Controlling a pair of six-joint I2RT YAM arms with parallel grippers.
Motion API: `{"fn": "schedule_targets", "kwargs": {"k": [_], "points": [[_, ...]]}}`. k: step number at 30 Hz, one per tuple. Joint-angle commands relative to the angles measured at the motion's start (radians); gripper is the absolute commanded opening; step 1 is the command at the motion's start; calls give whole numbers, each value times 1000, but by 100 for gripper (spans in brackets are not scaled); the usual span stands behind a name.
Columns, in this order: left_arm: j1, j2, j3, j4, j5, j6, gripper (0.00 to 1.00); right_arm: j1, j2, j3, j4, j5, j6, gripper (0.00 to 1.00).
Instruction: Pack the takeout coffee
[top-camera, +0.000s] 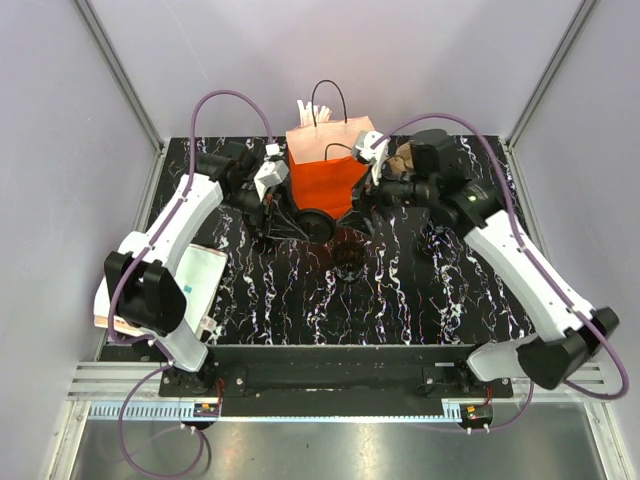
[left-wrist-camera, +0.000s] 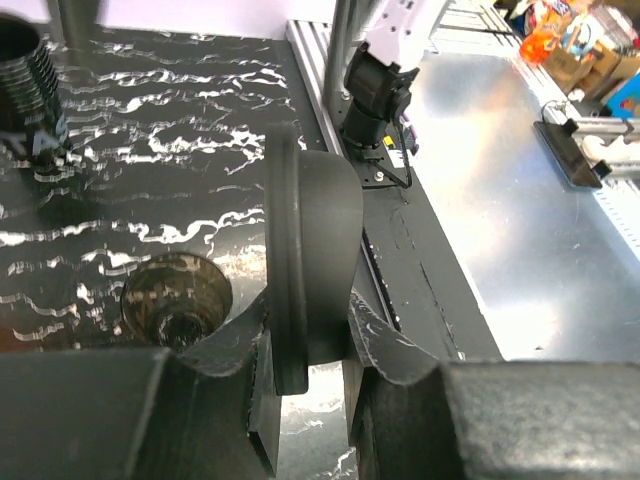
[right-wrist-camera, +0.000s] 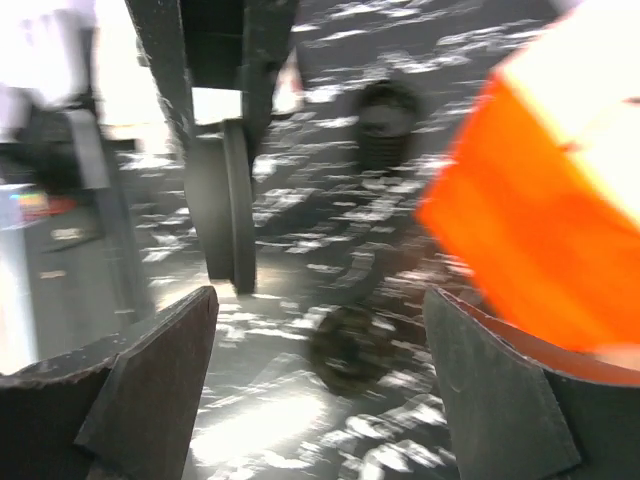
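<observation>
The takeout coffee's lid is a small black disc with a thick rim. It lies on its side between the fingers of my left gripper (left-wrist-camera: 310, 340), which is shut on it. In the top view the left gripper (top-camera: 303, 222) holds the lid (top-camera: 319, 227) just in front of the upright orange paper bag (top-camera: 325, 172). My right gripper (top-camera: 368, 192) is at the bag's right front corner. In the blurred right wrist view the right gripper (right-wrist-camera: 320, 330) is open and empty, with the bag (right-wrist-camera: 545, 210) beside its right finger and the held lid (right-wrist-camera: 222, 210) at the left.
A squat black ringed piece (top-camera: 348, 258) lies on the marbled table in front of the bag, and also shows in the left wrist view (left-wrist-camera: 175, 298). A ribbed black stack (left-wrist-camera: 25, 80) stands further off. A white packet (top-camera: 197, 283) lies at the table's left edge.
</observation>
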Motion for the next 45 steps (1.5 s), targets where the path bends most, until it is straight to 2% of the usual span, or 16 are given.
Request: {"fn": "schedule_targets", "kwargs": {"k": [1, 4, 6, 7, 8, 11, 20, 31, 34, 45], "points": [[21, 49, 17, -209, 225, -51, 16, -10, -86, 67, -54, 276, -159, 90], [22, 86, 36, -209, 224, -79, 13, 8, -81, 106, -83, 301, -196, 90], [22, 101, 42, -209, 224, -88, 12, 47, -69, 136, -101, 373, -233, 90], [22, 102, 47, -210, 224, -93, 12, 115, -51, 139, -107, 413, -251, 89], [21, 104, 47, -209, 224, -94, 12, 148, -42, 140, -108, 507, -288, 89], [22, 99, 50, -209, 224, -91, 11, 260, 9, 151, -98, 637, -331, 87], [28, 106, 45, -209, 224, -93, 11, 421, 152, 208, -68, 894, -426, 75], [35, 115, 40, -209, 225, -88, 11, 469, 170, 199, -31, 988, -477, 47], [33, 124, 44, -209, 227, -90, 11, 489, 176, 202, -32, 1013, -493, 42], [36, 124, 44, -209, 227, -93, 11, 532, 202, 146, 32, 1105, -561, 39]]}}
